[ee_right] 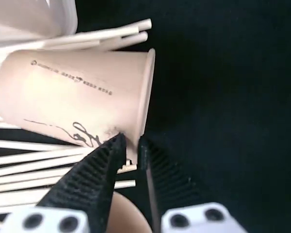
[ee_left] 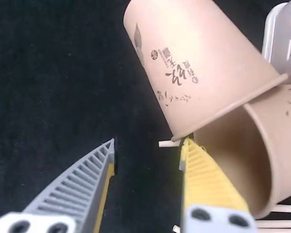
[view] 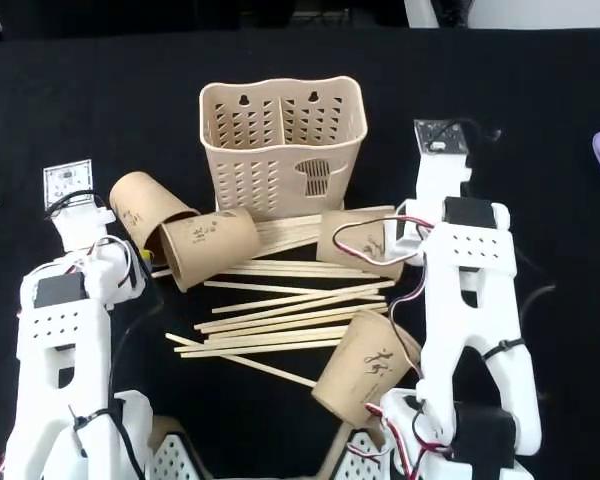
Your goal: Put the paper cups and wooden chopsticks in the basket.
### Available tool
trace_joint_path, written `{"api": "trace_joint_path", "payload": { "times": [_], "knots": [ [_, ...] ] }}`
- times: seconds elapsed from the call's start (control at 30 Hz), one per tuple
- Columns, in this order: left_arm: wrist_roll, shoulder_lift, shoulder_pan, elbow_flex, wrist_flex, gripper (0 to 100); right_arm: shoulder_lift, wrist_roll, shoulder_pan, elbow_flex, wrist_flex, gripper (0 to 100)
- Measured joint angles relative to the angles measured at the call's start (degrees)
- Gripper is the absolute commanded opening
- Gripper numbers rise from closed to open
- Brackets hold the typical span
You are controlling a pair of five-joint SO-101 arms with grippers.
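One beige slotted plastic basket stands upright at the back of the black table. Just off its front right corner a tan paper cup lies on its side, long axis across the table, mouth toward my right arm. I see the right gripper pinched narrow on that rim, while the left gripper is part open beside two more tipped cups; wooden chopsticks lie strewn between the arms, mostly crosswise.

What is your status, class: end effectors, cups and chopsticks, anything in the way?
Left end effector open at two touching cups. Right end effector shut on rim of third cup. Basket empty, chopsticks strewn between cups.
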State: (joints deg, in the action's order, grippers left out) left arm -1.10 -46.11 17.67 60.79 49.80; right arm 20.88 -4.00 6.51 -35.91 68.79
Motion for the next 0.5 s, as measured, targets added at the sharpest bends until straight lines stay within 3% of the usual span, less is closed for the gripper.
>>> {"api": "trace_joint_path", "payload": {
  "times": [0.27, 0.5],
  "knots": [
    [0.00, 0.00, 0.00, 0.00, 0.00, 22, 11.16, -0.09, 0.00, -0.09, 5.63, 1.1],
    [0.00, 0.00, 0.00, 0.00, 0.00, 22, 22.51, -6.42, 0.00, -0.09, 9.49, 1.1]
  ]
}}
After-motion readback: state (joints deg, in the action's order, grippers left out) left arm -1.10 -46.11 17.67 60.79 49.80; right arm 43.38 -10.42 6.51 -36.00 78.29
